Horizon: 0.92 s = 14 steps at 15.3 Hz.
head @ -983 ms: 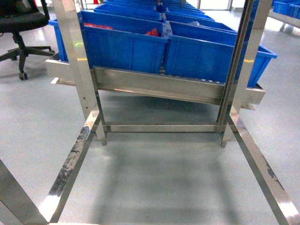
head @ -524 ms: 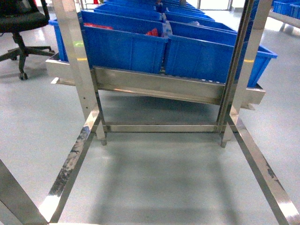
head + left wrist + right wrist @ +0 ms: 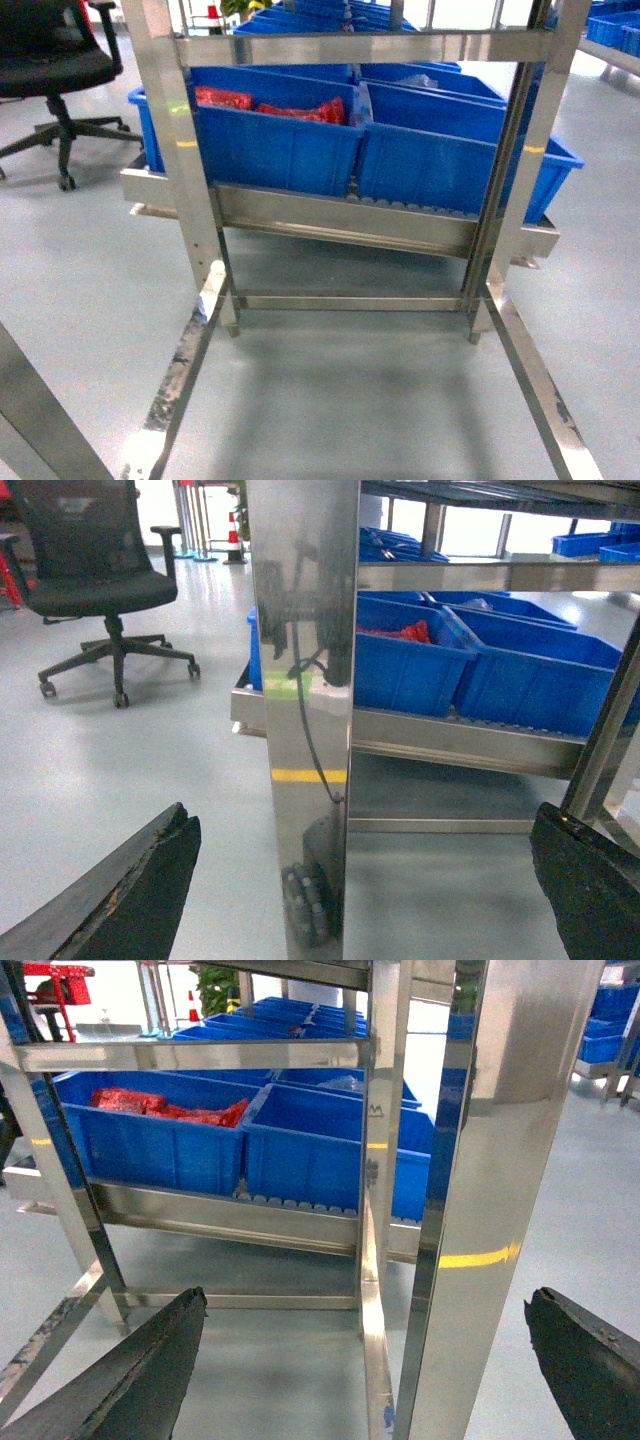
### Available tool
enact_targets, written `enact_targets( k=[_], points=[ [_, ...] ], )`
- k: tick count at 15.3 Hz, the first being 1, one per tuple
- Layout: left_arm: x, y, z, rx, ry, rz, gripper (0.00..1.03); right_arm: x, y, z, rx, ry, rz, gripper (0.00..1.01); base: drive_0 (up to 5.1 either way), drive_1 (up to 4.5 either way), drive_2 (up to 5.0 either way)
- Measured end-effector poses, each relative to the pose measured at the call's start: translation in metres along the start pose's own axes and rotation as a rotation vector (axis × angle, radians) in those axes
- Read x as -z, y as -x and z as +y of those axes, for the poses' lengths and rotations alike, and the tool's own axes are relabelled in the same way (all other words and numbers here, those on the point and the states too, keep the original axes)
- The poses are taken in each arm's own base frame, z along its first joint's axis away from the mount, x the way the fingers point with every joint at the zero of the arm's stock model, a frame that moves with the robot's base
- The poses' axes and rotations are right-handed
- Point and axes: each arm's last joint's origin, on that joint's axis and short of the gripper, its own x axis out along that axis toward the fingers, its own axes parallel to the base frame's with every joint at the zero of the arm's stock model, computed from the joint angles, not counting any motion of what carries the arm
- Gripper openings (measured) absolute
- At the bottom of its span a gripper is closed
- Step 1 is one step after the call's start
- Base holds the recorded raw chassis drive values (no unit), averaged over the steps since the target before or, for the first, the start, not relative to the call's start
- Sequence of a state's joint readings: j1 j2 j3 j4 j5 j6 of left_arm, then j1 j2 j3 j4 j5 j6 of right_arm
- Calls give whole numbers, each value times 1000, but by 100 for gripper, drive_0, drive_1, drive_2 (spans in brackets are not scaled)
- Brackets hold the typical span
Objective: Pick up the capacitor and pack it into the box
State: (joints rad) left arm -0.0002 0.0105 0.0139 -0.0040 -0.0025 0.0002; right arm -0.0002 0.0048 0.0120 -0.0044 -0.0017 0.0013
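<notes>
Head view lacks both spread end effectors point(image 3: 365, 880) point(image 3: 365, 1360), wrist-only.

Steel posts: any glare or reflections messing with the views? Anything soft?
Left wrist: post mirrors dark cabling, and pincer fingers are blurred at the bottom corners. Right wrist: post shows bright streaks and blue bin reflections. Head: sharp; floor shadowed under the rack, mild sheen on the rails.

Warehouse or factory storage floor is indicated. Rows of large blue plastic bins point(image 3: 275, 140) are held on a stainless steel flow rack point(image 3: 190, 200) with rollers; red packets point(image 3: 262, 105) are seen in one bin. Smooth grey epoxy floor point(image 3: 80, 270). An office chair point(image 3: 55, 70) is parked beside.
</notes>
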Motion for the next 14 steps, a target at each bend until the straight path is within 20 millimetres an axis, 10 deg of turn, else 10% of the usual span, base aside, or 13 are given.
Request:
enact_targets(
  k=[14],
  points=[
    [0,0,0,3,0,0,98,0,0,0,2,-2,2,98,0,0,0]
  ],
)
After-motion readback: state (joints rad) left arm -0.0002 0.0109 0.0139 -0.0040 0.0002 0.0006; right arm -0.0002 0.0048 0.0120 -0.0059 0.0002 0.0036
